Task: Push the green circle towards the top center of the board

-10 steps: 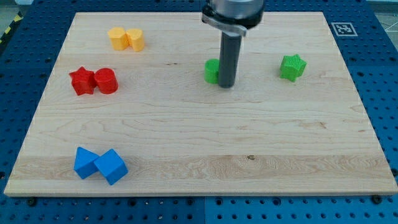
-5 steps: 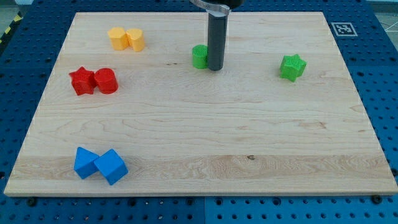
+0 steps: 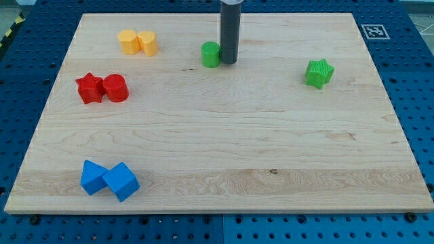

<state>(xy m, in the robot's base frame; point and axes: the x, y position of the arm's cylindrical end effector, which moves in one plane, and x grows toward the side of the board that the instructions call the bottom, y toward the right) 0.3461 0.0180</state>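
The rod's tip (image 3: 228, 63) touches the green circle (image 3: 211, 54).
The green circle sits near the view's top middle, just left of the tip, which holds nothing.

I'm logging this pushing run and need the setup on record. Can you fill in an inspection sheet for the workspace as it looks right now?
Surface: wooden board, lying flat on a blue perforated base.
Job's things: green circle, near the view's top centre.
Tip: my tip sits against the green circle's right side.
Clutter: green star; two yellow blocks; red star beside red cylinder; two blue blocks.
Cables: nothing seen.
Surroundings: fiducial marker at the board's top right corner.
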